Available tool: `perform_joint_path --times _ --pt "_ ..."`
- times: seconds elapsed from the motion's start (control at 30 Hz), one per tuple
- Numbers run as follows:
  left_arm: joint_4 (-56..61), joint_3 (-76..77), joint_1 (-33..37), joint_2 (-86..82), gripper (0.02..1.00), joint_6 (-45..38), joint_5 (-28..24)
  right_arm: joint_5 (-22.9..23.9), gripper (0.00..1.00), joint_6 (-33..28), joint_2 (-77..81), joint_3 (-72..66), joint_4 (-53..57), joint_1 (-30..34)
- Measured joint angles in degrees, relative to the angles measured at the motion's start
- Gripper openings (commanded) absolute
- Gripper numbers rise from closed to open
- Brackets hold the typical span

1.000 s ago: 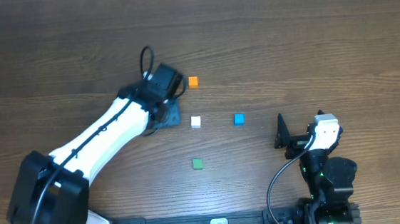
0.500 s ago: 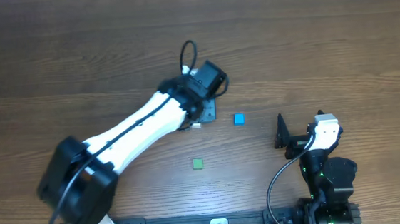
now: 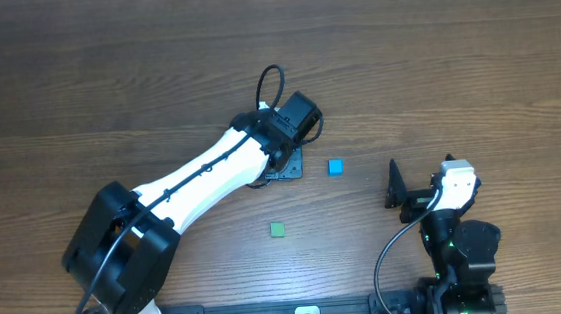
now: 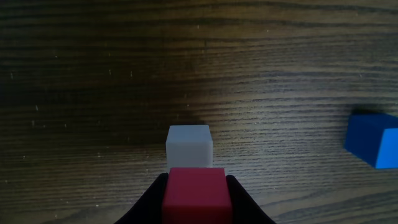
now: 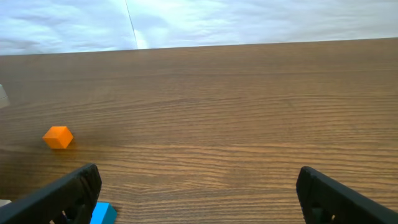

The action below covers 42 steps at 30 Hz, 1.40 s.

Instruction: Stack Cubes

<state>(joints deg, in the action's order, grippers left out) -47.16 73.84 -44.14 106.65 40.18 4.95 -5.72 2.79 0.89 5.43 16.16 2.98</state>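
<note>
**Ana:** What is the top view giving you?

**Me:** I am seeing the left gripper [image 3: 284, 164] hanging just left of the blue cube [image 3: 335, 167]. The green cube [image 3: 277, 230] is lying left of the blue cube too, nearer the bases.

**Ana:** Left wrist?

**Me:** Its fingers are clamping a red cube [image 4: 197, 194]. A white cube [image 4: 189, 145] is sitting just beyond it; whether they are touching, I cannot tell.

**Ana:** Right wrist?

**Me:** The right gripper [image 5: 208, 194] is gaping wide, holding nothing. An orange cube [image 5: 58, 137] is lying beyond the blue cube.
</note>
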Motion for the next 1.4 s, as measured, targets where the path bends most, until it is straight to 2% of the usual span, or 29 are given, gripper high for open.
perform_joint_path --times 1.4 --pt "1.7 0.0 0.2 2.9 0.152 0.2 1.4 0.0 0.993 0.0 0.0 0.0 0.0 0.0"
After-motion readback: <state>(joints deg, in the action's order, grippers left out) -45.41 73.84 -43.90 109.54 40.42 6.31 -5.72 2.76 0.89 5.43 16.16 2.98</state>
